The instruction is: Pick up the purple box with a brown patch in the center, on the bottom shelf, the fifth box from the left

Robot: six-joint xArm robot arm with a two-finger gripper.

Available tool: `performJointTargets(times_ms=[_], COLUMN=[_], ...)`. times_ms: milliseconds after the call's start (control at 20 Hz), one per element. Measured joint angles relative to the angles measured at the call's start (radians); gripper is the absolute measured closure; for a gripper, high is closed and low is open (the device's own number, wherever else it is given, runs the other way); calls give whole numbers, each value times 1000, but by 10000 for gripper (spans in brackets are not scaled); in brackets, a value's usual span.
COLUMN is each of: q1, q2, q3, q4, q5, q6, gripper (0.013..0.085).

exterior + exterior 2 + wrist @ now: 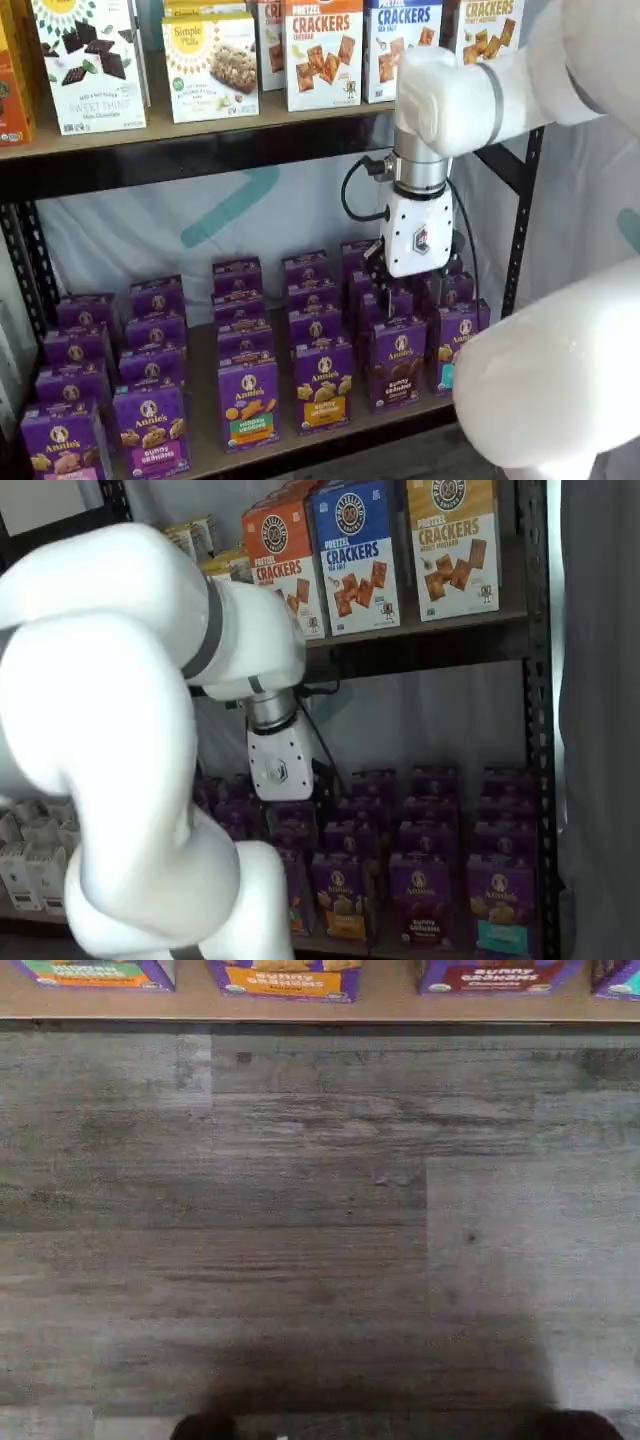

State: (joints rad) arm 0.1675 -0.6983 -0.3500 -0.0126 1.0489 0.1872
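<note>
The purple box (397,365) with a brown band stands at the front of its column on the bottom shelf (300,446). It also shows in a shelf view (420,900) and at the edge of the wrist view (495,975). My gripper (386,284) hangs in front of the shelf, above and in front of the box's top, not touching it. Its white body shows in both shelf views; the black fingers (292,802) are dark against the cartons, and no gap can be made out. Nothing is held.
A purple carton with a yellow-orange band (322,385) stands left of the box and one with a teal band (455,348) stands right of it. Cracker boxes (322,55) fill the upper shelf. Grey wood floor (320,1220) lies before the shelf. A black frame post (518,220) stands at the right.
</note>
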Motion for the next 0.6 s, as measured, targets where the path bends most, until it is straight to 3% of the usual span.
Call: performJointTargets(times_ms=[250,600], q1=[-10,-33], q2=[127,341], q3=[-2,-31], q4=[-5,-58], q5=[-138,-347], q6=[-6,13], gripper=[130,130])
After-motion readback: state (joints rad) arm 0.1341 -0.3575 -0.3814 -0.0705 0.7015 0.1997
